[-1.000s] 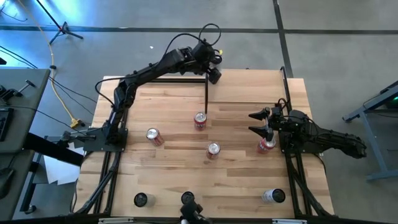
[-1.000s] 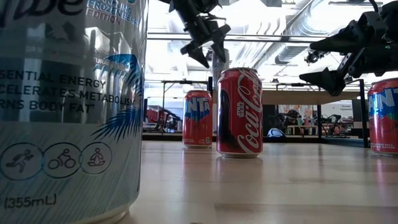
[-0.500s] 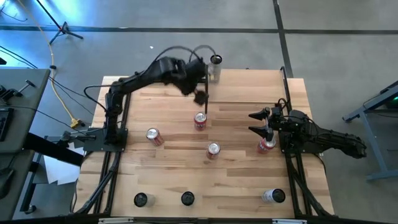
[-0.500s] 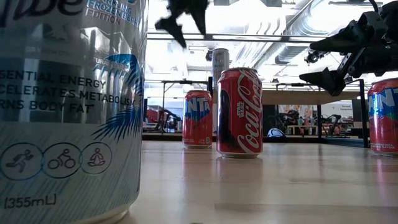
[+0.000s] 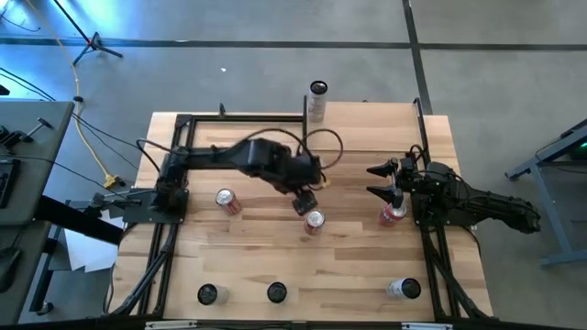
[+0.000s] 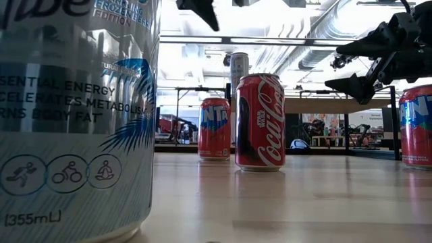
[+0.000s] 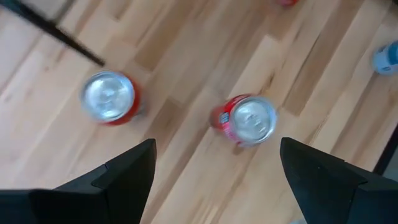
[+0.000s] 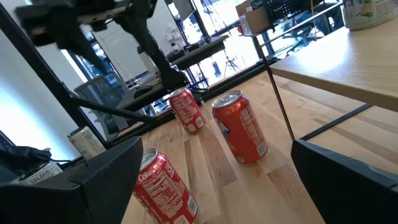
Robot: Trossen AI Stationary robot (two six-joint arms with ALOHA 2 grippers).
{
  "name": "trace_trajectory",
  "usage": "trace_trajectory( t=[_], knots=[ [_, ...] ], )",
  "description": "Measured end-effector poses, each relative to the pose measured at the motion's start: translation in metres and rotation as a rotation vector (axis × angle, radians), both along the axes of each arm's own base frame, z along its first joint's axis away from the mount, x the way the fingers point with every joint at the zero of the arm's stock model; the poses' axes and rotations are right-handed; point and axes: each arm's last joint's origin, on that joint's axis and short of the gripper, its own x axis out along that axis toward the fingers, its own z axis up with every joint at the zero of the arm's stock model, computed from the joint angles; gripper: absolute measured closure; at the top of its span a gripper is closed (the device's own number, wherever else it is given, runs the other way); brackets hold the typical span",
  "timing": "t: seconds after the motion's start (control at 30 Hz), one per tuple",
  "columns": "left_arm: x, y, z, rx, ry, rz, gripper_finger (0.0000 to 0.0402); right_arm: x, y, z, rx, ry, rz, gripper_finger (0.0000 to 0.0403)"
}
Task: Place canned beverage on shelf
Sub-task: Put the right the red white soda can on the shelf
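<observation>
You're swinging the left end effector (image 5: 307, 200), fingers apart and empty, off the shelved silver can (image 5: 317, 99) toward a red can (image 5: 314, 221) (right end effector (image 5: 383, 181) hanging wide open).

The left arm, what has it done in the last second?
The left gripper let go of a slim silver can on the shelf, then swung back over the table and now hovers, fingers open, above the red cans. The right gripper stayed open above its can; the other cans kept their places.

I work in an industrial lab: bare ceiling ducts (image 6: 351, 30), concrete floor (image 5: 495, 64), equipment racks (image 8: 186, 56) around my desk (image 5: 358, 266).
</observation>
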Motion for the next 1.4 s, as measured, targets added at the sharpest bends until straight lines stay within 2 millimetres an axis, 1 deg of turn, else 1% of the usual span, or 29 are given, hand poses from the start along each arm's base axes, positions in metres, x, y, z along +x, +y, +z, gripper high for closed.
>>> trace_trajectory(
  t=[0.17,0.3,0.37,0.57,0.67,0.87,0.93,1.03,1.2,1.4],
  knots=[
    [0.024,-0.019,-0.028,-0.002,0.008,-0.013,0.0084,0.000,0.000,0.000,0.000,0.000,0.000,0.0004],
    [0.032,-0.028,-0.043,-0.043,0.026,0.072,0.0084,0.000,0.000,0.000,0.000,0.000,0.000,0.0004],
    [0.034,-0.031,-0.046,-0.063,0.019,0.108,0.0084,0.000,0.000,0.000,0.000,0.000,0.000,0.0004],
    [0.039,-0.034,-0.043,-0.060,-0.067,0.182,0.0084,0.000,0.000,0.000,0.000,0.000,0.000,0.0004],
    [0.044,-0.035,-0.050,-0.103,-0.059,0.203,0.0084,0.000,0.000,0.000,0.000,0.000,0.000,0.0004],
    [0.063,-0.037,-0.091,-0.126,0.030,0.194,0.0084,0.000,0.000,0.000,0.001,0.002,0.000,0.0004],
    [0.066,-0.035,-0.097,-0.129,0.036,0.204,0.0084,0.000,0.000,0.000,0.000,0.001,0.000,0.0004],
    [0.068,-0.030,-0.101,-0.136,0.045,0.243,0.0084,0.000,0.000,0.000,0.000,0.001,0.000,0.0004],
    [0.066,-0.022,-0.102,-0.120,0.069,0.265,0.0084,0.000,0.000,0.000,0.000,0.001,0.000,0.0004],
    [0.064,-0.026,-0.104,-0.160,0.116,0.253,0.0084,0.000,0.000,0.000,0.000,0.001,0.000,0.0004]
  ],
)
